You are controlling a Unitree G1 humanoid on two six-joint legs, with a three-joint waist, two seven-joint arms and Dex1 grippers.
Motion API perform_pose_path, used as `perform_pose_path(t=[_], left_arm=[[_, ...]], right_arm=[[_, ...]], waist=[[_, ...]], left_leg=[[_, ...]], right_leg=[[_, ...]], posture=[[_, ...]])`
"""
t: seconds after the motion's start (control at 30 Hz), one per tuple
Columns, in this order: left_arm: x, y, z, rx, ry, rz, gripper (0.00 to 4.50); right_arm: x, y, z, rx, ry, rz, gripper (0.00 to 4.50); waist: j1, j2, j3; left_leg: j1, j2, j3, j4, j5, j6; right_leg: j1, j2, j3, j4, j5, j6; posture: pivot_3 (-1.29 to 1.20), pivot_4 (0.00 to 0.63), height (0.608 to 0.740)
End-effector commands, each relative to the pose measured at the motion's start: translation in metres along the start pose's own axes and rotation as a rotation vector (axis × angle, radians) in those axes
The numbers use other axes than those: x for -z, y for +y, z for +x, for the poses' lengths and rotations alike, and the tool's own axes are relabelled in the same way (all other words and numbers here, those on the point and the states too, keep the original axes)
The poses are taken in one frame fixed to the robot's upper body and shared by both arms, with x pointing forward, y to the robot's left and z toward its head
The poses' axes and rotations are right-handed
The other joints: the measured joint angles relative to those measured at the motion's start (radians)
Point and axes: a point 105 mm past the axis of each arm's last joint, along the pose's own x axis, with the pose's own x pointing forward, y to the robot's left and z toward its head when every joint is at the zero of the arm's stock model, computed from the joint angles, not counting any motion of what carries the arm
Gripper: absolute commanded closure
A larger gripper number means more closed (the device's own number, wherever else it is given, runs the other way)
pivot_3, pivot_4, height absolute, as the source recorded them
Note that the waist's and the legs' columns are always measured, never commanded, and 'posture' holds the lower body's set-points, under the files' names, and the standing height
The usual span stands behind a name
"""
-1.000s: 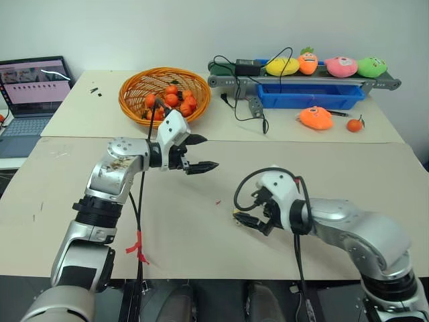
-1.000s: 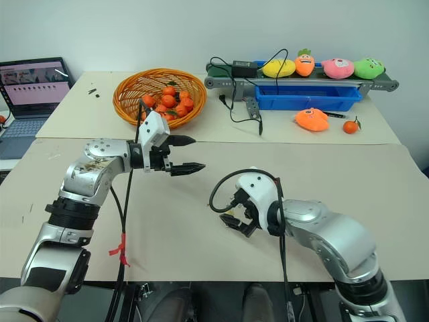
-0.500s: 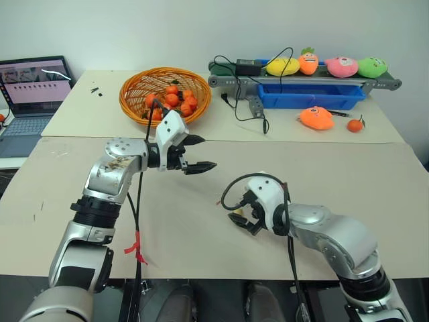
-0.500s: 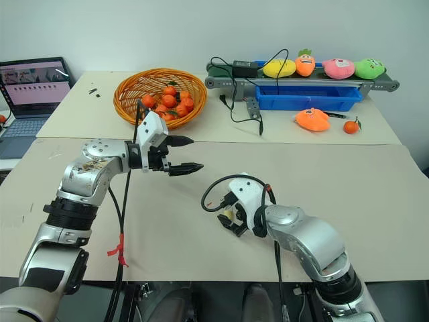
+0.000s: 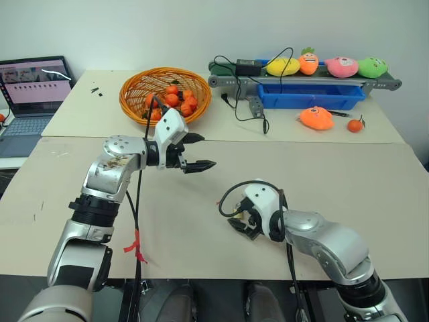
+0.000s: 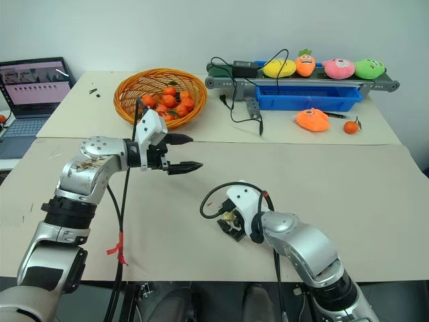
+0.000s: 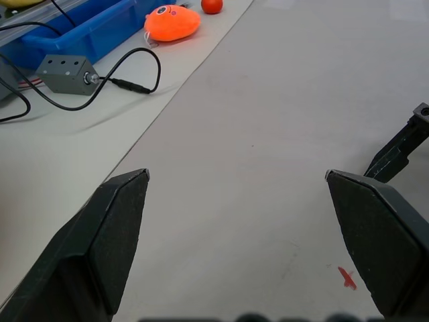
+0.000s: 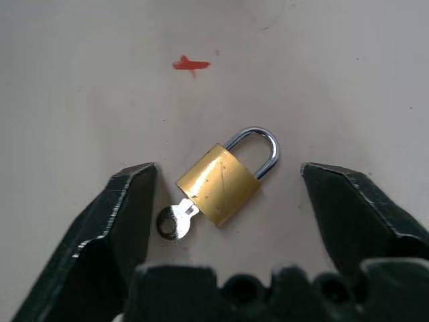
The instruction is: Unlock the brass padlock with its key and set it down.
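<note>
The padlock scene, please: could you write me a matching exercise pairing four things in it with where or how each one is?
Things:
1. brass padlock
2. key
3. left pincer
4. orange basket

Places or states:
A. held open above the table, holding nothing
B. on the far table, holding small oranges
C. flat on the table between the right pincer fingers
D. stuck in the base of the lock body

Pairs: 1-C, 2-D, 3-A, 4-B

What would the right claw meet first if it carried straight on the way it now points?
Most likely the brass padlock, lying on the table between the open fingers of the right claw, with the key in its base. How far off is unclear.
</note>
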Motion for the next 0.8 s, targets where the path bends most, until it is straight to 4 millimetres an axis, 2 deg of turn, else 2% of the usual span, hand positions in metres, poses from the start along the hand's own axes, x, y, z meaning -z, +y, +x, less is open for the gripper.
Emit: perform_pose_path(t=[0.03, 0.1, 0.4, 0.53, 0.8], left_arm=[[-0.019, 0.002, -0.001, -0.003, -0.037, 0.075, 0.0], [-0.019, 0.002, -0.001, -0.003, -0.038, 0.076, 0.0], [-0.019, 0.001, 0.0, -0.004, -0.043, 0.084, 0.0], [-0.017, 0.001, -0.001, -0.009, -0.042, 0.083, 0.0], [-0.007, 0.007, -0.028, -0.095, 0.007, 0.079, 0.0]], right_arm=[[-0.004, 0.0, -0.002, -0.001, -0.022, -0.02, 1.97], [-0.005, 0.001, -0.002, -0.01, -0.021, -0.04, 2.7], [-0.015, 0.001, -0.004, -0.065, -0.036, -0.129, 2.7], [-0.025, 0.002, 0.0, -0.12, -0.051, -0.215, 2.7], [-0.058, 0.004, 0.022, -0.242, -0.116, -0.406, 2.7]], waist=[[0.0, 0.0, 0.0], [0.0, 0.0, 0.0], [0.0, 0.0, 0.0], [0.0, 0.0, 0.0], [-0.013, 0.0, 0.0]], left_leg=[[0.0, 0.0, 0.0, 0.0, 0.0, 0.0], [0.0, 0.0, 0.0, 0.0, 0.0, 0.0], [0.0, 0.0, 0.0, 0.0, 0.0, 0.0], [0.0, 0.0, 0.0, 0.0, 0.0, 0.0], [0.0, 0.0, 0.0, -0.001, 0.0, 0.0]], right_leg=[[0.0, 0.0, 0.0, 0.0, 0.0, 0.0], [0.0, 0.0, 0.0, 0.0, 0.0, 0.0], [0.0, 0.0, 0.0, 0.0, 0.0, 0.0], [0.0, 0.0, 0.0, 0.0, 0.0, 0.0], [-0.001, 0.0, 0.0, 0.0, 0.0, 0.0]], posture=[[0.0, 0.15, 0.74], [0.0, 0.15, 0.74], [0.0, 0.15, 0.74], [0.0, 0.15, 0.74], [0.0, 0.15, 0.74]])
